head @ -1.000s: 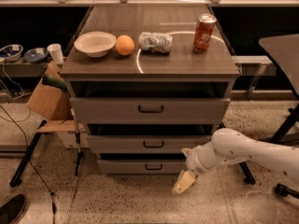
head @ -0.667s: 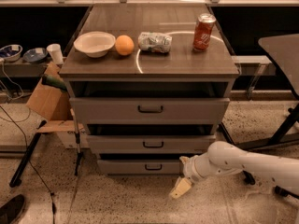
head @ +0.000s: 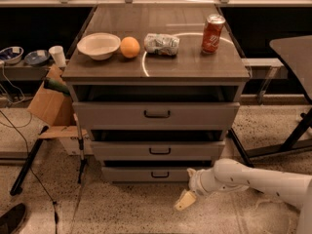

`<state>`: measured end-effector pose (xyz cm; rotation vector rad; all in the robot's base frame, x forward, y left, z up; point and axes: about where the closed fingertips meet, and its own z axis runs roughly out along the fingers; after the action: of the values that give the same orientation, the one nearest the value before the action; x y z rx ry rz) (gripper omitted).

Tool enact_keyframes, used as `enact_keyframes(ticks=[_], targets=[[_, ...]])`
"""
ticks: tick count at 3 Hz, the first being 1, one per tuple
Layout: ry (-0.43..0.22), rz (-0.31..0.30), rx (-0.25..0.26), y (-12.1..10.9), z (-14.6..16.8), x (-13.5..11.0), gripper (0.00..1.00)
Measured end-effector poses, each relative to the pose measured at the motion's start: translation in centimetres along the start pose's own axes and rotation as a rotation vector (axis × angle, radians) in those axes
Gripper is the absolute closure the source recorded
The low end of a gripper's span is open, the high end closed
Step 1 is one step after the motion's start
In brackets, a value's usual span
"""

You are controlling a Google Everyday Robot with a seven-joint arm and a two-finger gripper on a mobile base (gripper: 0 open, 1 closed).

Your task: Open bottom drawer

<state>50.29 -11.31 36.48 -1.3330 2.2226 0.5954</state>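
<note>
1. The tool (head: pixel 185 199) is hanging near the floor, below and right of the bottom drawer (head: pixel 126 174), the lowest in the cabinet (head: pixel 156 72). The tool is fully open.
2. Risk: it is sitting below and right of the black handle (head: pixel 160 174), so it may be missing the bar or scraping the front.
3. The drawer front is facing the camera, its long axis running left-right.

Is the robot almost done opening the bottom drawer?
Not yet. Nothing looks done: the bottom drawer looks pushed in. Right now the gripper hangs near the floor, below and right of the drawer's black handle, not touching it. Left to do: reach the handle, grab it and pull.
</note>
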Motion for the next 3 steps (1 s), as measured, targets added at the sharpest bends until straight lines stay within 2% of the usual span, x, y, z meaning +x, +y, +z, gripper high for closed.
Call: enact_keyframes(ticks=[1,3], targets=[[-0.043,0.029,0.001,-0.7,2.9,-1.8,0.00],[-0.117,0.130,-0.006,-4.0,9.7,-2.9,0.00]])
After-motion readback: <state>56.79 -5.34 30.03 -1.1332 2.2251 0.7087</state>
